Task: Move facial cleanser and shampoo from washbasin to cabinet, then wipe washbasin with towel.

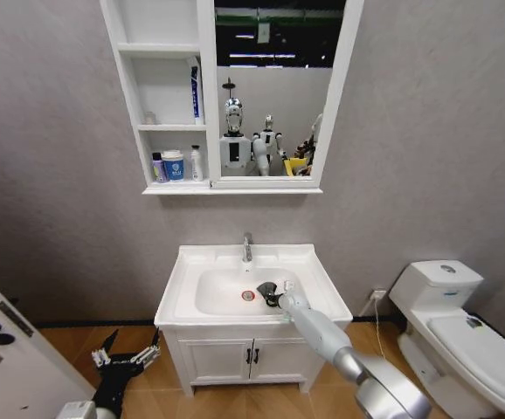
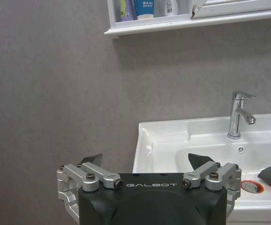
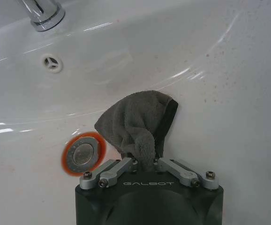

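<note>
With the bottles already standing on the lowest open shelf of the cabinet (image 1: 161, 105), I read this as the wiping stage, so my attention is on the right hand (image 3: 146, 161), which is down inside the bowl of the washbasin (image 1: 314, 279). Its fingers are pinched narrow on the towel (image 3: 138, 124), gripping one bunched end so that the rest of the dark cloth hangs forward and drapes against the white ceramic; holding it by the edge like that leaves the loose part free to drag over the surface. From the wrist camera the cloth lies just beside the red-ringed drain (image 3: 83, 154), on the sloping wall of the bowl, with the overflow hole (image 3: 51, 63) and the base of the tap (image 3: 41, 13) farther up. I judge that the arm reaches in from the front rim so the tap stays clear of the forearm. My left hand (image 2: 145, 161) hangs low beside the basin's corner, well apart from the work, its fingers spread wide and holding nothing, parked there to keep out of the way.
</note>
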`<state>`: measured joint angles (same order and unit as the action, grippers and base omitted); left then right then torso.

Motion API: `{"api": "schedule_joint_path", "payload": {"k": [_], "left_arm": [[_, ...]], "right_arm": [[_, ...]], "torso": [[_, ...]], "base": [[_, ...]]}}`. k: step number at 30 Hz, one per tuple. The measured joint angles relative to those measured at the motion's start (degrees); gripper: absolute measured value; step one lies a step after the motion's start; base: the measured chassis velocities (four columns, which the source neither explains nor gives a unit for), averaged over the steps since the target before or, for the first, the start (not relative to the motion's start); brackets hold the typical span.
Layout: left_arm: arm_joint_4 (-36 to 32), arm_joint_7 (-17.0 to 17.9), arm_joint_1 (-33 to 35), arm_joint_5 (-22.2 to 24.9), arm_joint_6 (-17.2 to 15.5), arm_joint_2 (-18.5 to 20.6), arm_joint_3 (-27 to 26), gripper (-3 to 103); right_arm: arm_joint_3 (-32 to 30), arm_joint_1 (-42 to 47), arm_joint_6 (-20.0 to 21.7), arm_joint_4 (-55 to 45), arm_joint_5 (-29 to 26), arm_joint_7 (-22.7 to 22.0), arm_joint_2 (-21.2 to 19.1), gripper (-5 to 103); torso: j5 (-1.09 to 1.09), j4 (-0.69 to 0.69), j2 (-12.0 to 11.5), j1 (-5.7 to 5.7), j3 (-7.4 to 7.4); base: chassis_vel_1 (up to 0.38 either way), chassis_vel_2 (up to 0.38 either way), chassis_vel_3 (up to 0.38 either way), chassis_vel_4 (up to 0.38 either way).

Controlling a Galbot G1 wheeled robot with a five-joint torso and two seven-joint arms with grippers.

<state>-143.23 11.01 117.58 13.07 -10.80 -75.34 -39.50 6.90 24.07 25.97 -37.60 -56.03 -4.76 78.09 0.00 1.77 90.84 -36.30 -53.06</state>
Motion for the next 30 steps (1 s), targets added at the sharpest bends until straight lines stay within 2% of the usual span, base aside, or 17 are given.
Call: {"api": "schedule_joint_path", "payload": {"k": [4,9,15,17,25,30], "left_arm": [[0.0,0.0,0.0,0.0,0.0,0.0,0.0,100],[0.0,0.0,0.0,0.0,0.0,0.0,0.0,100],[0.0,0.0,0.0,0.0,0.0,0.0,0.0,100],[0.0,0.0,0.0,0.0,0.0,0.0,0.0,100],[0.0,0.0,0.0,0.0,0.0,0.0,0.0,100],[0.0,0.0,0.0,0.0,0.0,0.0,0.0,100]], "right_arm": [[0.4,-3.2,1.2,1.0,-2.7,1.2,1.0,7],[1.0,-5.4,1.6,2.4,-3.0,2.5,2.5,7],[0.8,-5.8,1.0,3.5,0.1,2.1,5.0,7],[0.5,-5.3,0.7,3.5,1.2,1.8,4.9,7],[1.1,-1.5,-1.5,2.1,5.8,2.2,-0.7,7],[0.9,-1.5,-1.8,2.9,4.8,2.2,-0.5,7]], "torso": [[-0.03,-0.03,0.0,-0.01,0.01],[-0.03,-0.03,0.0,0.00,0.03],[-0.04,-0.05,0.0,0.01,0.05],[-0.04,-0.05,0.0,0.02,0.05],[-0.03,-0.02,0.0,0.03,0.06],[-0.06,-0.01,0.1,0.04,0.07]], "base": [[0.000,0.000,0.000,0.000],[0.000,0.000,0.000,0.000],[0.000,0.000,0.000,0.000],[0.000,0.000,0.000,0.000],[0.000,0.000,0.000,0.000],[0.000,0.000,0.000,0.000]]}}
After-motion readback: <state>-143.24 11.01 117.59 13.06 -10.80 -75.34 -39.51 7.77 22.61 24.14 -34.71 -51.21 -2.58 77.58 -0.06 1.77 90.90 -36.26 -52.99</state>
